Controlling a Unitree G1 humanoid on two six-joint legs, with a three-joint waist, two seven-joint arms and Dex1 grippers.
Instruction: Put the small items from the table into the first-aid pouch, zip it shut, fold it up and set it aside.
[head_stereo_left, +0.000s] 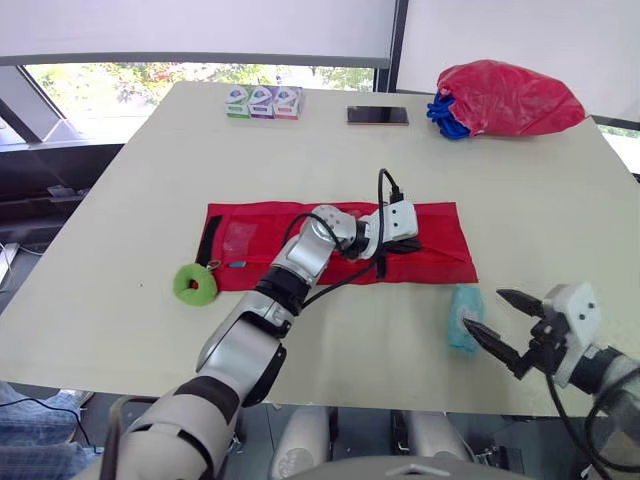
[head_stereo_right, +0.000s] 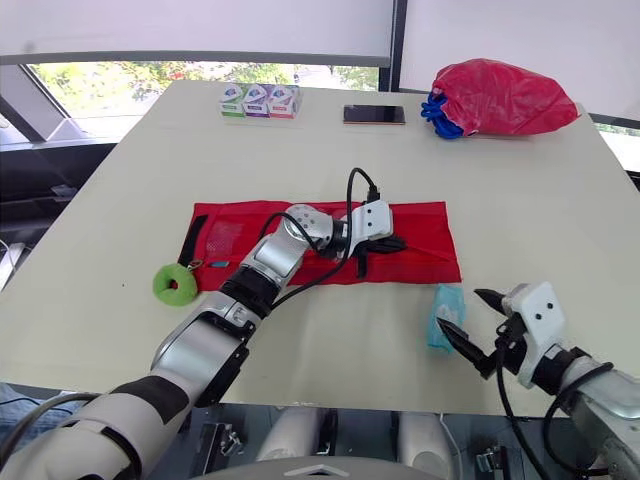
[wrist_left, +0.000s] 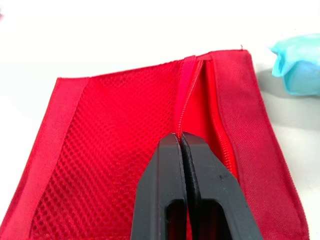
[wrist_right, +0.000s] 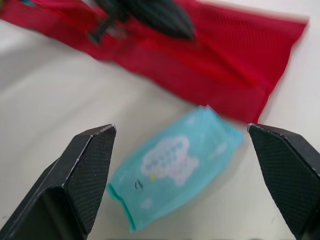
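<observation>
Currently the red first-aid pouch (head_stereo_left: 445, 250) lies flat and unfolded in the middle of the table (head_stereo_left: 120, 250). The left gripper (wrist_left: 180, 139) rests on its right half, with both black fingers pressed together directly on the zipper (wrist_left: 187, 100). Whether something is pinched between them, I cannot tell. The zipper is parted beyond the fingertips.

At the near right, the right gripper (head_stereo_left: 486, 309) hangs with its fingers wide apart, just beside a light blue packet (head_stereo_left: 463, 312). This packet lies on the table near the right end of the pouch, and the fingers do not touch it.

A green ring (head_stereo_left: 183, 285) lies at the left end of the pouch. On the far side are three small boxes (head_stereo_left: 262, 102), a phone (head_stereo_left: 377, 115) and a red bag (head_stereo_left: 510, 98).
</observation>
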